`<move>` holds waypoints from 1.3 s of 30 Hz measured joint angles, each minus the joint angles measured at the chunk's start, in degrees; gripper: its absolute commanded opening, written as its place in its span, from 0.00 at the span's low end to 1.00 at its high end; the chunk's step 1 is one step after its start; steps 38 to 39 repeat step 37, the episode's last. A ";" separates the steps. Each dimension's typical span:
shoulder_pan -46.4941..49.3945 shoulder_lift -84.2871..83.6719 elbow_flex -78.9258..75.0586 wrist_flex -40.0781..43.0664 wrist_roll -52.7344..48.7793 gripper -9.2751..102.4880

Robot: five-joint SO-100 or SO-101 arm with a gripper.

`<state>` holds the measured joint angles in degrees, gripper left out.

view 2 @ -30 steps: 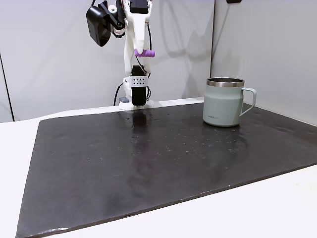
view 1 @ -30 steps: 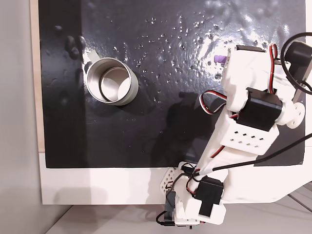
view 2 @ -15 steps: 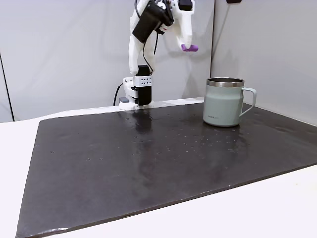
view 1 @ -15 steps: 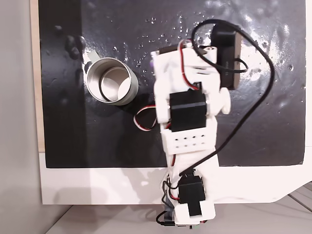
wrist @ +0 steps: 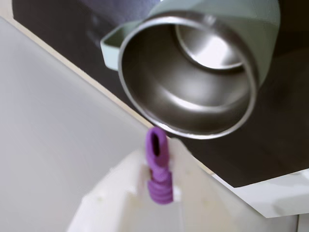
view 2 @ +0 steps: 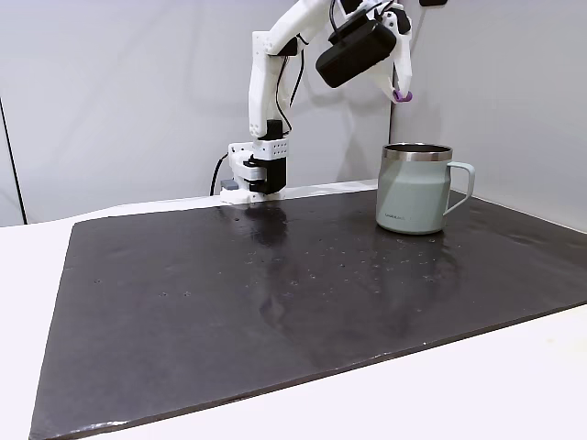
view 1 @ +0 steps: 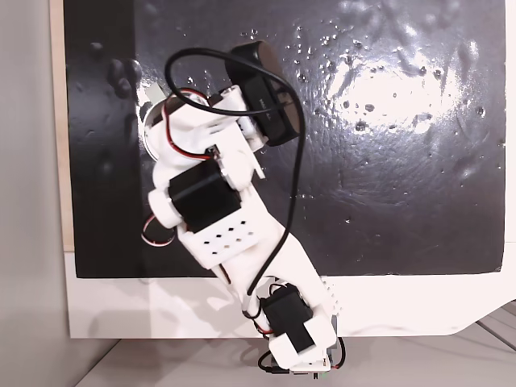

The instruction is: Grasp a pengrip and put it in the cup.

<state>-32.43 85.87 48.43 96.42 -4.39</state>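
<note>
The gripper [view 2: 402, 90] hangs high over the cup [view 2: 415, 188], fingers clamped on the purple pengrip [view 2: 402, 94]. In the wrist view the pengrip [wrist: 158, 166] points its long axis toward the cup's [wrist: 188, 77] open mouth, its tip at the near rim. The drop looks close; a nudge farther should centre it. There is faint print low on the cup's side, unreadable.

White arm raised and reaching out, gripper [view 2: 401, 90] pointed downward, fingers closed on a small piece
</note>
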 measured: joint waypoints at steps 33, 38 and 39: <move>-2.11 -3.16 -2.46 -0.09 0.00 0.33; -2.11 -3.16 -2.46 -0.09 0.00 0.33; -2.11 -3.16 -2.46 -0.09 0.00 0.33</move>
